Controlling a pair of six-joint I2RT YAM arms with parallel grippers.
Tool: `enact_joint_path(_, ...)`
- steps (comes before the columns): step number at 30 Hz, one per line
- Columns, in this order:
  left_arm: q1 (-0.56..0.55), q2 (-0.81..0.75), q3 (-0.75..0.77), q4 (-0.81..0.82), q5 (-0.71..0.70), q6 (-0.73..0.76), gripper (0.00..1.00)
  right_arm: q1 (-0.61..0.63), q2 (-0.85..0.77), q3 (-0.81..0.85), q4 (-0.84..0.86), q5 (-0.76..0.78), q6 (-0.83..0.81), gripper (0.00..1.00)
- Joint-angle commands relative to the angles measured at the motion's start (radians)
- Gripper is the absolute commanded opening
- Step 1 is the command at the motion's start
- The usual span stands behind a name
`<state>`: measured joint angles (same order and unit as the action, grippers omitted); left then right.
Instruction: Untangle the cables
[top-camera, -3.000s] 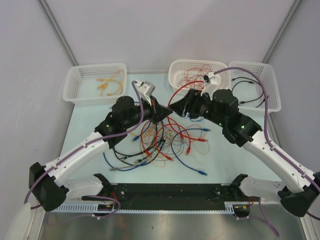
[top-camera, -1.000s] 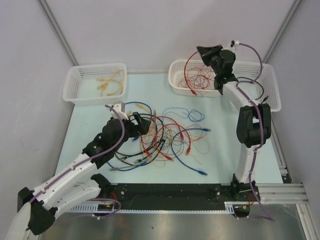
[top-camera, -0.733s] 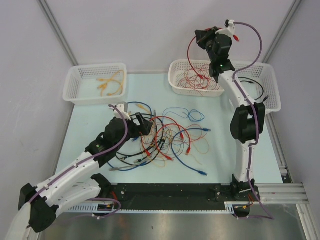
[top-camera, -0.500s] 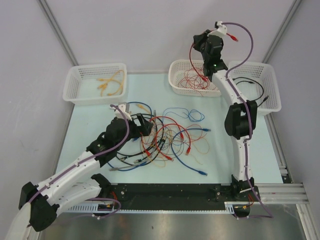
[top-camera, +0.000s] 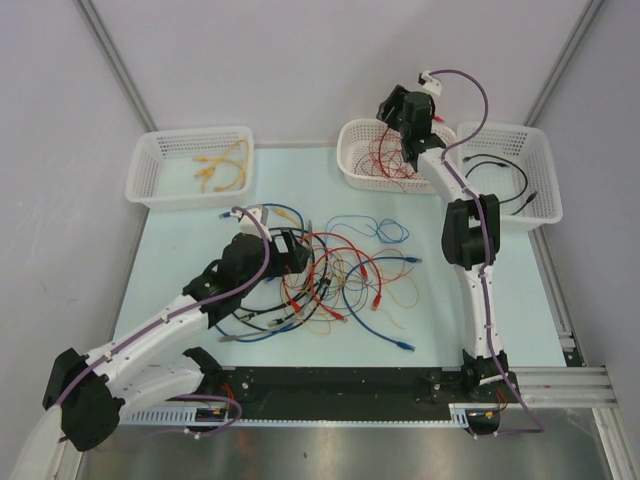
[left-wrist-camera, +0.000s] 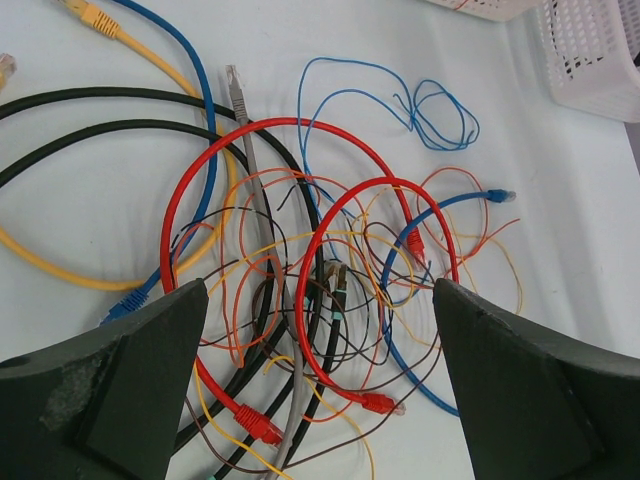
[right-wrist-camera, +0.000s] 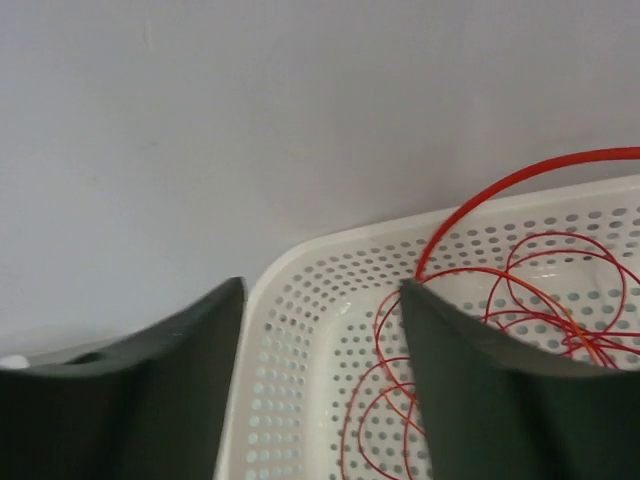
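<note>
Possibly drags the red cable (right-wrist-camera: 500, 186) out of the basket (right-wrist-camera: 330, 250), snagged beside the right jaws. Holds both pairs spread, empty.

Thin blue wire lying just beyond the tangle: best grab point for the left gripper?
Grip the thin blue wire at the small doubled loops on its end farthest from the tangle. Bring the open left gripper straight down, jaws straddling the strands. That end lies flat on the table, apart from other cables; the opposite end seems to run into the pile.
</note>
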<state>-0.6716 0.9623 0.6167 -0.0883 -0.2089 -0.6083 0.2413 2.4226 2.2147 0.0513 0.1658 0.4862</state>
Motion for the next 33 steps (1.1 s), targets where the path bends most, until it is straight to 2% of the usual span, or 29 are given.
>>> enact_joint_path(1, 0.004, 0.007, 0.025, 0.039, 0.020, 0.016, 1.00, -0.008, -0.023, 0.083, 0.013, -0.032, 0.044, 0.79)
enact_joint_path(3, 0.006, 0.007, 0.026, 0.039, 0.023, 0.013, 1.00, -0.002, -0.040, 0.085, 0.005, -0.035, 0.054, 0.88)
enact_joint_path(8, 0.006, -0.008, 0.029, 0.035, 0.028, 0.001, 1.00, 0.012, -0.121, 0.034, -0.012, -0.051, 0.138, 0.92)
enact_joint_path(12, 0.004, -0.040, 0.029, 0.025, 0.019, -0.004, 0.99, 0.064, -0.314, -0.125, 0.062, -0.042, 0.127, 0.92)
enact_joint_path(17, 0.004, -0.083, 0.032, 0.001, -0.003, -0.011, 1.00, 0.160, -0.535, -0.327, 0.061, -0.026, 0.046, 0.90)
enact_joint_path(19, 0.006, -0.097, 0.032, -0.011, -0.006, -0.021, 1.00, 0.180, -0.623, -0.459, 0.071, -0.002, 0.005, 0.89)
enact_joint_path(20, 0.006, -0.109, 0.031, -0.017, -0.006, -0.024, 0.99, 0.188, -0.637, -0.492, 0.065, 0.009, -0.012, 0.88)
enact_joint_path(24, 0.006, -0.129, 0.023, -0.042, 0.011, -0.039, 1.00, 0.158, -0.635, -0.513, -0.134, 0.002, 0.003, 0.83)
enact_joint_path(28, 0.006, -0.148, 0.008, -0.076, 0.013, -0.050, 1.00, 0.180, -0.688, -0.619, -0.105, 0.027, -0.018, 0.79)
enact_joint_path(30, 0.006, -0.157, 0.006, -0.085, 0.008, -0.051, 1.00, 0.184, -0.651, -0.592, -0.128, 0.038, -0.046, 0.79)
enact_joint_path(33, 0.006, -0.158, 0.011, -0.091, 0.011, -0.051, 1.00, 0.150, -0.513, -0.428, -0.233, 0.032, -0.063, 0.77)
